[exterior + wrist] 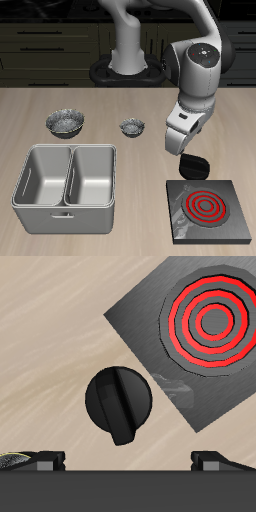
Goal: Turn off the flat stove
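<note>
A: Where does the stove (pixel 209 210) sit, and is it on?

B: It lies flat on the table (pixel 120 110) near the front edge, beside the double-basin metal tub (pixel 66 186). Its 3 ring coils (pixel 205 207) glow red, so I judge it on and the task not yet done. In the wrist view the black knob (pixel 118 405) sits just off the slab's edge, its pointer grip aimed toward the bottom of the frame.

A: And the gripper (pixel 192 164)?

B: It hangs over the back edge of the stove, above the knob. The wrist view shows the 2 fingertips (pixel 222 457) wide apart, with nothing between them. They hold nothing and are not touching the knob.

A: What could go wrong from here?

B: The knob looks off-centre between the fingers, nearer 1 of them. A straight descent could land 1 tip on the knob's rim, so the fingers would close on only part of it and slip as they turn. Pressing too low might also drag the thin slab across the table.

A: Anything else nearby?

B: 2 small bowls (pixel 66 122) stand farther back, well apart from the stove.

A: Any writing or labels?

B: None that I can read on stove, knob or arm.
</note>
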